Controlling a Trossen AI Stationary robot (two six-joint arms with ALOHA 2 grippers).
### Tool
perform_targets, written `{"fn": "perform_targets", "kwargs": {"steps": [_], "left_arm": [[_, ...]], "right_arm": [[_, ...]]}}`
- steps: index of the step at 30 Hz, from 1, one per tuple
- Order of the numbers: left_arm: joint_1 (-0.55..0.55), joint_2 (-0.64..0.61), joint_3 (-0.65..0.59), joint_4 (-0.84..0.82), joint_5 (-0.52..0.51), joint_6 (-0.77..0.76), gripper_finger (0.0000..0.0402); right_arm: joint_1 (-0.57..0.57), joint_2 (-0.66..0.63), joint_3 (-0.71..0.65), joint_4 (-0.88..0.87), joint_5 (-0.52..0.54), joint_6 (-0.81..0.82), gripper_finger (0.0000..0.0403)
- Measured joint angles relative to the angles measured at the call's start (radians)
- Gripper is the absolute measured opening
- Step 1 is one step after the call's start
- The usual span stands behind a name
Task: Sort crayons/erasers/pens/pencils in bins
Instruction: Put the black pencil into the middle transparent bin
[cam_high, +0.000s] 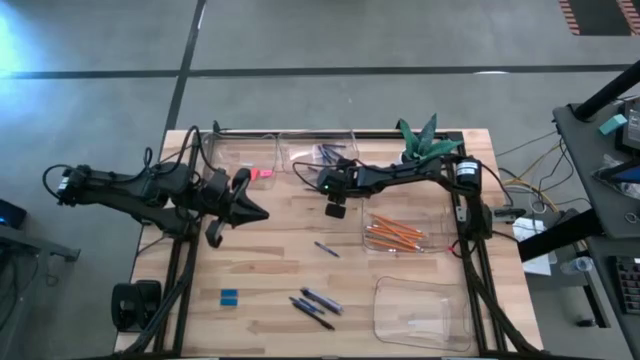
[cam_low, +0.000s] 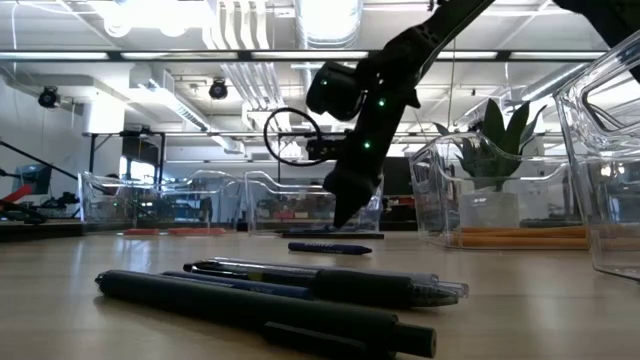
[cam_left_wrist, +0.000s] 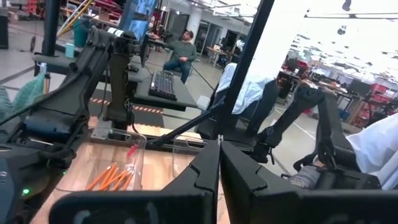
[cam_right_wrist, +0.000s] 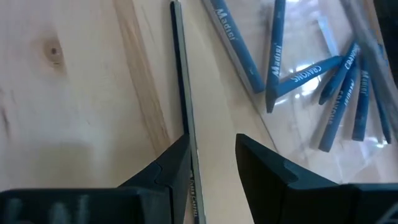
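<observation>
- Nearest me, at the near right corner of the table (cam_high: 270, 250), one clear bin (cam_high: 420, 312) sits with nothing I can make out inside it.
- Left of that bin lie the dark pens (cam_high: 312, 305) in a loose group on the bare wood; in the low view they fill the foreground (cam_low: 300, 300).
- Further left, near the left edge, two small blue erasers lie side by side, well apart from the pens.
- Toward the middle, one short blue crayon (cam_high: 326, 249) lies alone on the wood (cam_low: 328, 248).
- To its right, a clear bin (cam_high: 436, 215) holds the bundle of orange pencils (cam_high: 394, 234).
- My left gripper (cam_high: 262, 213) hovers over the left half of the table, fingers (cam_left_wrist: 205, 174) pressed together with nothing between them.
- My right gripper (cam_high: 336, 209) hangs just near of the far bins; its fingers (cam_right_wrist: 180, 165) stand partly apart, and a thin dark stick (cam_right_wrist: 185, 106) lies on the table below them. It is not gripped yet.
- At the far edge, a clear bin (cam_high: 345, 140) holds several blue crayons (cam_right_wrist: 336, 87).
- Left of it stands another clear bin (cam_high: 222, 150), with a pink eraser (cam_high: 262, 173) at its near right corner.
- A green plant (cam_high: 420, 138) stands at the far right corner.
</observation>
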Motion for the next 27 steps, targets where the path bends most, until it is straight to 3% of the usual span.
{"fn": "perform_targets", "kwargs": {"steps": [13, 17, 23, 27], "left_arm": [[0.0, 0.013, 0.0, 0.006, -0.02, -0.001, 0.0], [0.0, 0.018, 0.0, 0.005, -0.021, -0.002, 0.0], [0.0, 0.026, -0.001, 0.005, -0.022, -0.003, 0.0], [0.0, 0.032, -0.001, 0.008, -0.023, -0.004, 0.0]], "right_arm": [[0.001, 0.003, -0.031, 0.017, 0.056, -0.053, 0.0118], [0.005, 0.001, -0.045, 0.02, 0.029, -0.066, 0.0118], [0.012, 0.003, -0.046, 0.02, -0.114, -0.085, 0.0118], [0.014, 0.001, -0.046, 0.022, -0.136, -0.081, 0.0118]]}}
